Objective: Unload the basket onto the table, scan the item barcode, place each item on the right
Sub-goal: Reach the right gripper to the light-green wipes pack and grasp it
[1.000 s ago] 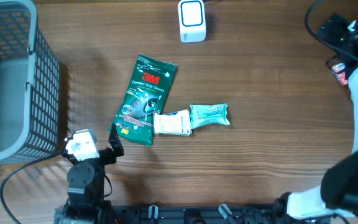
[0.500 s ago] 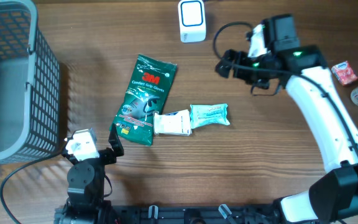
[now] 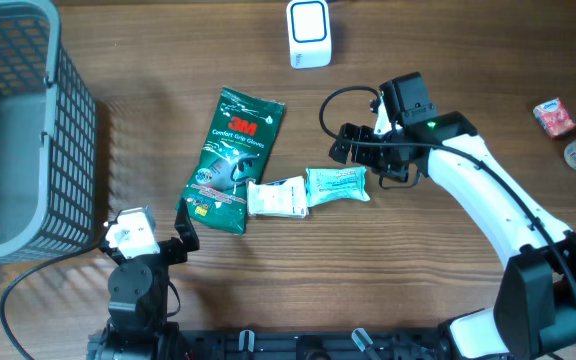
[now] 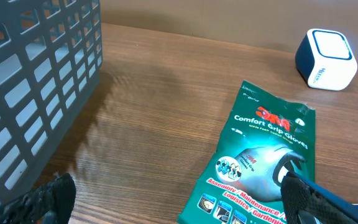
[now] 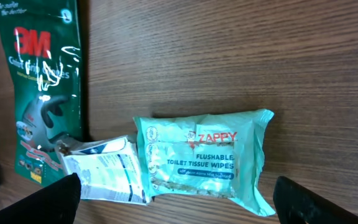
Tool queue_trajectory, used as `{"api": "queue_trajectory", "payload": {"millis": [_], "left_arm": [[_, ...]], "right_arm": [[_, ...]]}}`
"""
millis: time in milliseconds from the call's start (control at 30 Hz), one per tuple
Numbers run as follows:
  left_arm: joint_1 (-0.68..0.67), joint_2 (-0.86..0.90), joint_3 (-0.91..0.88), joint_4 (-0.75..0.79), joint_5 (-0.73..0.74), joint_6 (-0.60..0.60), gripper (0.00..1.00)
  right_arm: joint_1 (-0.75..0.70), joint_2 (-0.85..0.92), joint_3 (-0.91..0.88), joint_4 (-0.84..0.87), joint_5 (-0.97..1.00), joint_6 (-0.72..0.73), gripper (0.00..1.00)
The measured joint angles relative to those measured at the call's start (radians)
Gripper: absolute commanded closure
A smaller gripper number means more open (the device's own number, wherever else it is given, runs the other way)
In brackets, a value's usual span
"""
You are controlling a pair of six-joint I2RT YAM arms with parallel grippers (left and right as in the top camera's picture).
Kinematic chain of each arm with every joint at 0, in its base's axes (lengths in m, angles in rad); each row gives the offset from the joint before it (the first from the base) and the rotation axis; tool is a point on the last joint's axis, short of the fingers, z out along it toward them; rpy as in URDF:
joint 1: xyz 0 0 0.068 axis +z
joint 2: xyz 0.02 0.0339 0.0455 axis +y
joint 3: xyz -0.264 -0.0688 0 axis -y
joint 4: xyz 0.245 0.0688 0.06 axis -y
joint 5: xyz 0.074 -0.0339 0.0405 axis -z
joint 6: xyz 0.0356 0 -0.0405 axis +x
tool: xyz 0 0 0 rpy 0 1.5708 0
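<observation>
right, the biggest change is the right arm [image 3: 488, 200]: a second ago it was folded away at the far right edge of the counter [image 3: 368, 280], and it has since swung in to the middle, so its pincer [image 3: 371, 158] now hangs just above the cluster of packs. i read that as the reach for an item starting, with nothing lifted yet. the arm stretches in from the lower right, wrist turned down, pincer spread wide and empty. the left arm [image 3: 133, 290] sits parked at the near left, beside the grey basket [image 3: 28, 130], its pincer [image 4: 182, 202] also wide and holding nothing. the green glove pack [image 3: 230, 160] lies flat left of centre. its lower end touches the small white pack [image 3: 276, 197], which touches the pale green wipes pack [image 3: 337, 186] under the right pincer. no barcode shows on any upward face. the scanner [image 3: 309, 33] stands at the far edge, well apart.
</observation>
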Motion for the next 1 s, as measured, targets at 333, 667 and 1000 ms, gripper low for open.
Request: {"api": "queue_trajectory", "payload": {"millis": [333, 667, 1000], "left_arm": [[0.0, 0.0, 0.0, 0.0, 0.0, 0.0, 0.0], [0.0, 0.0, 0.0, 0.0, 0.0, 0.0, 0.0], [0.0, 0.0, 0.0, 0.0, 0.0, 0.0, 0.0]], "right_arm": [[0.0, 0.209, -0.004, -0.037, -0.005, 0.007, 0.13], [-0.002, 0.222, -0.063, 0.001, -0.095, 0.181, 0.96], [-0.013, 0.167, -0.112, 0.116, -0.208, 0.033, 0.96]]}}
